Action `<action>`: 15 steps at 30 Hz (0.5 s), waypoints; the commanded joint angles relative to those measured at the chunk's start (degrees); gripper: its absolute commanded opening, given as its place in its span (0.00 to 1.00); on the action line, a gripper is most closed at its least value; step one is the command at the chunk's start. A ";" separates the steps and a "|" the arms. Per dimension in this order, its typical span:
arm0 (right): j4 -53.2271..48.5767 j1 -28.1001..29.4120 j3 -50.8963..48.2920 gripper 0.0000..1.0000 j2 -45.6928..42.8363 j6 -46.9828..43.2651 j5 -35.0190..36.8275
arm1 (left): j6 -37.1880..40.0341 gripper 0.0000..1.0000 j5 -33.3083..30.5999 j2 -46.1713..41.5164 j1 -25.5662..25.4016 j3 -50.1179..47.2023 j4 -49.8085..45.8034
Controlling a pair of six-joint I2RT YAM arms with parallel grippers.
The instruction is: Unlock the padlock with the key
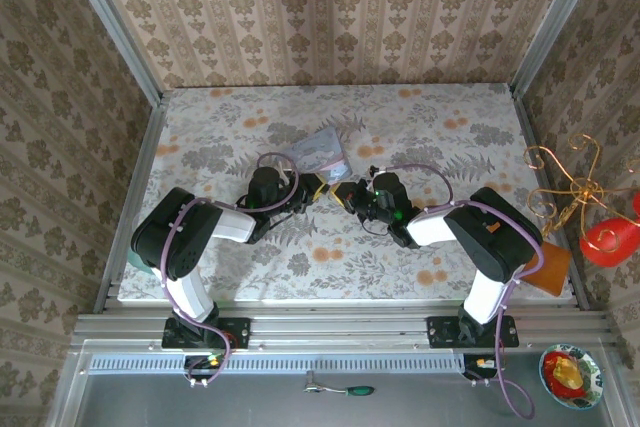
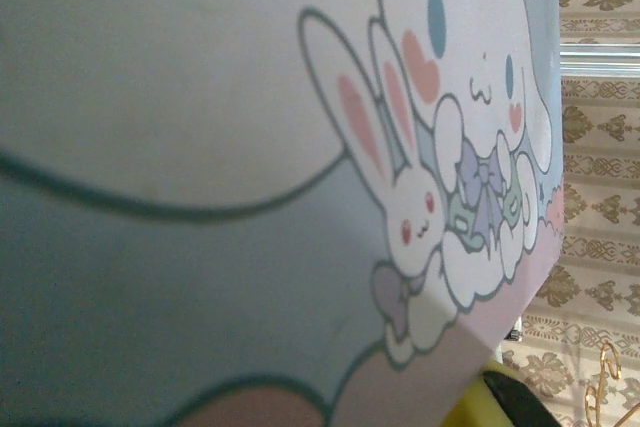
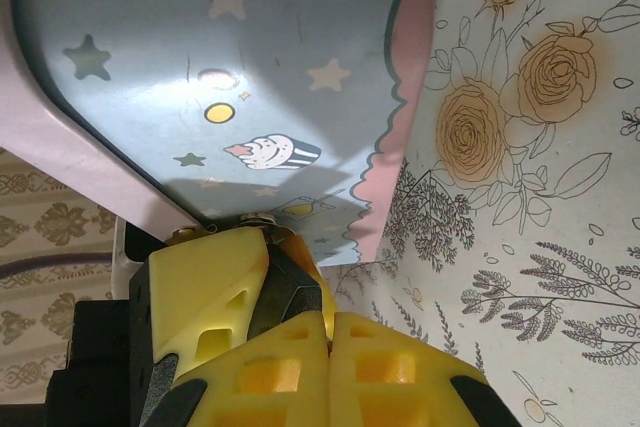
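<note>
1. Between the two arms' tips, near the middle of the tabletop (image 1: 430,127), a small dark wedge sits against a yellow finger. I take it for the padlock (image 3: 284,292). A speck of bright metal shows at its far end, and I cannot tell whether that is shackle or key.
2. The key is too thin to pick out with any certainty. It may be pinched in the right gripper (image 3: 330,342), whose two fingers are pressed together with no gap between them.
3. The left gripper (image 1: 316,188) meets the right one tip to tip from the left. I cannot tell whether its fingers clamp the lock or merely flank it.
4. Just beyond both tips lies the light blue cartoon tin (image 1: 322,152), set at an angle to the tabletop's edges and very close to the left wrist camera.
5. What could go wrong, as I judge it:
   - A slight misalignment could push the key past the keyhole and pry it out of the pinch.
   - Turning force could spin the tiny lock if it is held loosely.
   - Either tip could nudge the tin, since it is so near.
   - The tin also blocks much of both wrist views, which makes fine correction harder.
</note>
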 commanded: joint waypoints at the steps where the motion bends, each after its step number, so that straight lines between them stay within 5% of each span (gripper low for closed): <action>1: 3.90 2.25 1.07 0.00 -1.67 -0.90 -5.31 | -0.79 0.00 7.16 -2.25 -2.89 0.46 5.76; 4: 4.06 2.17 1.91 0.02 -1.53 -1.36 -6.58 | 1.19 0.00 5.67 -3.69 -3.06 0.12 2.09; 9: 8.21 1.60 0.68 0.38 -1.48 -3.01 -8.30 | 5.89 0.00 2.60 -7.89 -2.17 -0.06 -10.59; 15: -14.57 1.20 0.51 0.57 -9.10 -22.49 -5.61 | 8.83 0.00 0.33 -10.83 -0.46 -0.01 -19.83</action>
